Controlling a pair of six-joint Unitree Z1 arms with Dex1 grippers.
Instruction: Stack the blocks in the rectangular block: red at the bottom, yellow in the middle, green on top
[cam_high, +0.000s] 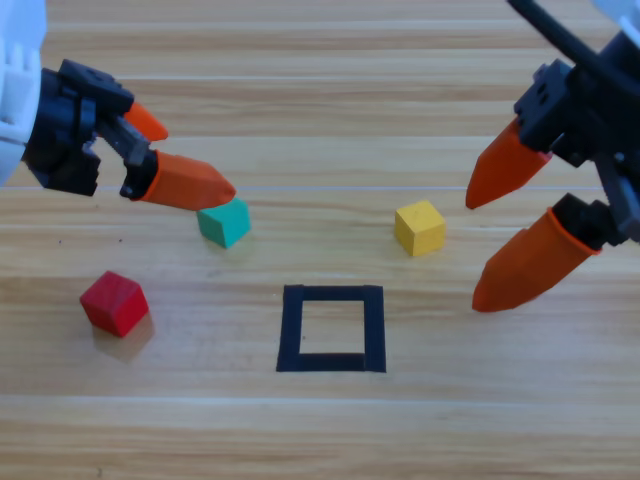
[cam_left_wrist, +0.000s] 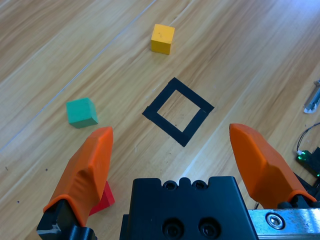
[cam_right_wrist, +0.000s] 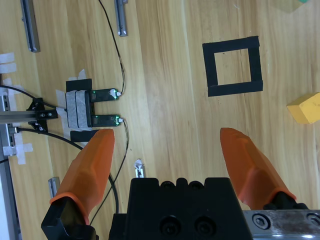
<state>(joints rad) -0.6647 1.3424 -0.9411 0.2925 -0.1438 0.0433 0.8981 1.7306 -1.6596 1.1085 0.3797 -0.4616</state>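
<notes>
Both grippers, left (cam_high: 190, 158) and right (cam_high: 478, 250), hang released. All 3 cubes lie outside the tape square (cam_high: 331, 328); red (cam_high: 114, 303) is likely nearest the tabletop's left edge.

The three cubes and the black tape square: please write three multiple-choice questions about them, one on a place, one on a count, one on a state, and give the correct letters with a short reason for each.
1. Which cube lies nearest the left claw?
A. red cube
B. teal-green cube
C. yellow cube

2. How many cubes lie inside the black tape square?
A. none
B. one
C. three

3. How is the right claw?
A. shut on the yellow cube
B. shut on nothing
C. open and holding nothing

Answers:
1. B: in the high view the teal-green cube sits just under the left claw's lower fingertip, while the red cube and the yellow cube lie farther off.
2. A: only bare wood shows within the tape outline; all three cubes rest outside it.
3. C: its two orange jaws stand wide apart with nothing between them.
</notes>
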